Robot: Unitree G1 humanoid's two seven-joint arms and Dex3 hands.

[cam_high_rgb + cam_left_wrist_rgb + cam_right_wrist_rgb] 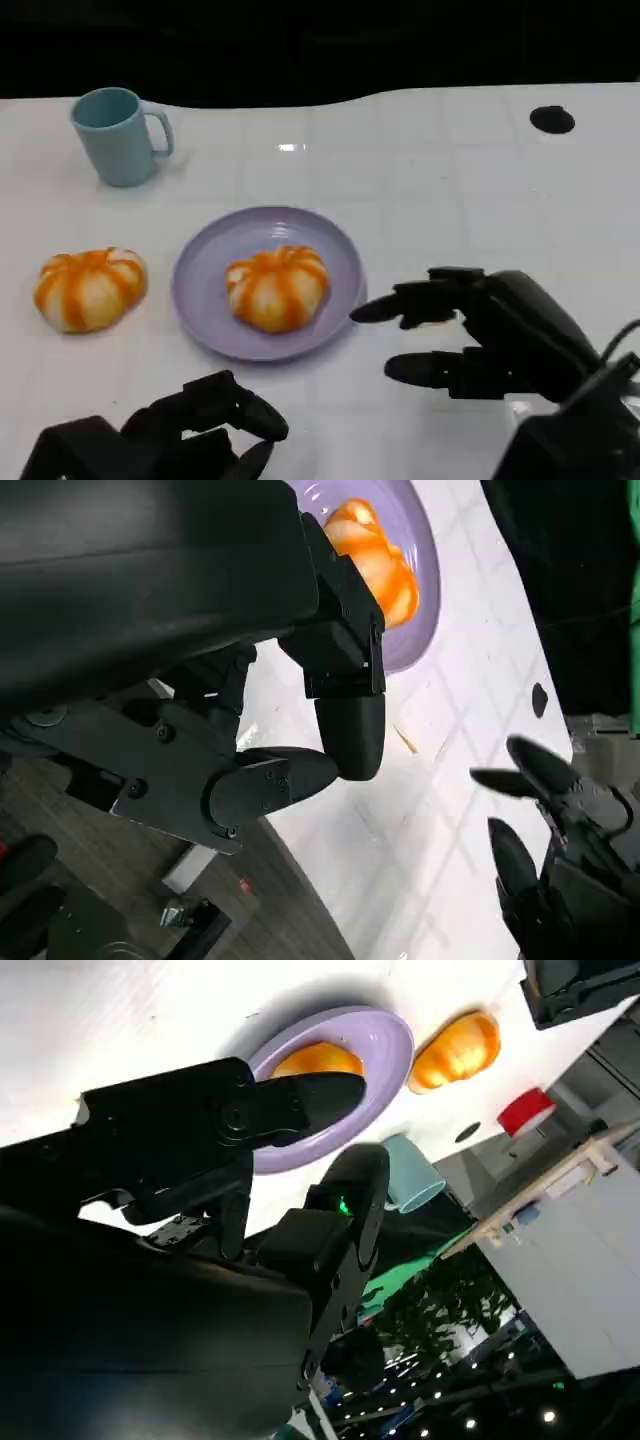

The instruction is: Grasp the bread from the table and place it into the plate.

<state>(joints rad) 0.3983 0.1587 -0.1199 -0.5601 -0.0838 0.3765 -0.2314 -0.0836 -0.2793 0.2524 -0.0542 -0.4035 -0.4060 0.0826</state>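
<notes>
The bread [90,289] lying at the tabletop's left is untouched by the motionless left hand [190,430], fingers curled, nothing grasped.

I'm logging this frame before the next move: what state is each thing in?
Bread on plate: resting on the plate, not held.
Second bread: on the table, left of the plate.
Plate: holds one bread.
Mug: upright.
Left hand: holds nothing.
Right hand: open, holds nothing.

One bread [277,287] in plate [200,268], another [90,288] left.
</notes>
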